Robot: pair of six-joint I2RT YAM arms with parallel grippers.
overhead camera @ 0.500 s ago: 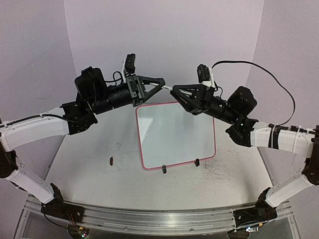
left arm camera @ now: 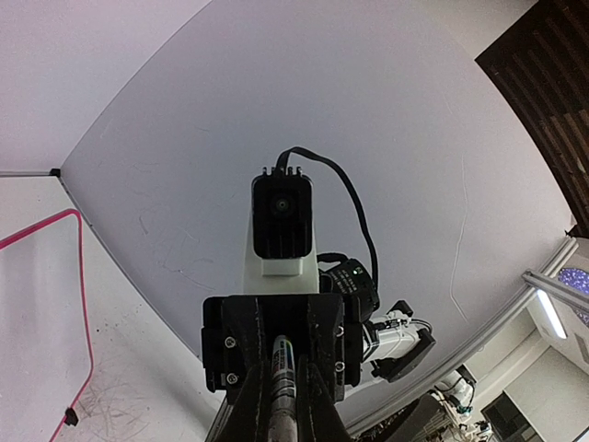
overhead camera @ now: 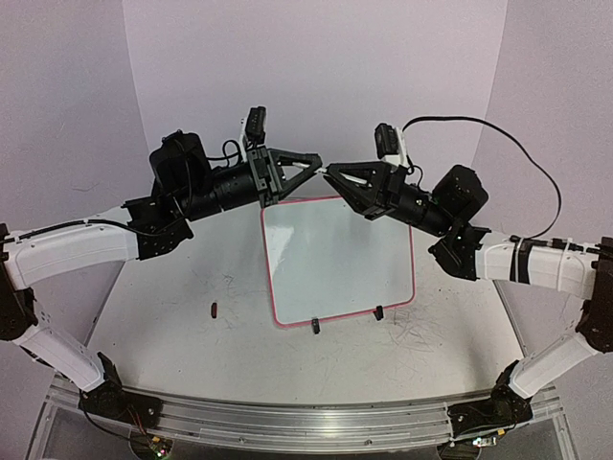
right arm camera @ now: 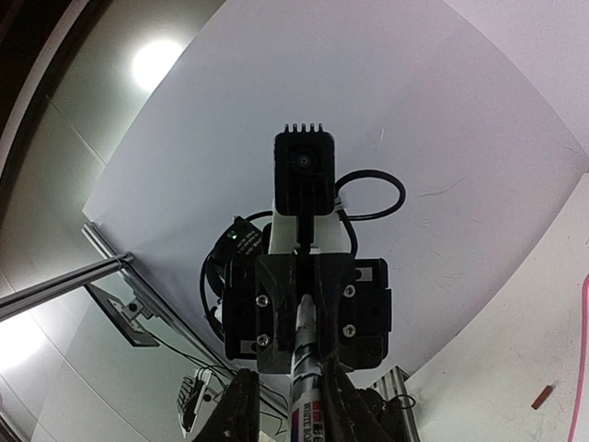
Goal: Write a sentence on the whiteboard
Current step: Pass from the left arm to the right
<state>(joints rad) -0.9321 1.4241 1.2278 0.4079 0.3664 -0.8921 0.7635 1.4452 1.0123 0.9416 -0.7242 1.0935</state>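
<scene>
The whiteboard (overhead camera: 335,259) stands upright on the table, red-pink frame, two black clip feet at its bottom edge. Its face is blank; no sentence shows. My left gripper (overhead camera: 314,164) and right gripper (overhead camera: 331,173) meet tip to tip in the air above the board's top edge. A whiteboard marker (overhead camera: 323,170) runs between them, one end in each. In the left wrist view my left gripper (left arm camera: 281,410) is shut on the marker (left arm camera: 282,364). In the right wrist view my right gripper (right arm camera: 296,391) is part open around the marker (right arm camera: 306,368), whose far end sits in the left jaws.
A small dark brown piece (overhead camera: 214,309) lies on the table left of the board; it also shows in the right wrist view (right arm camera: 543,396). Scribble marks (overhead camera: 421,335) cover the tabletop near the board's right corner. White walls close in the back and sides.
Both grippers have closed in on each other; the gap between their tips, where a pale bit of marker showed, is now gone.
</scene>
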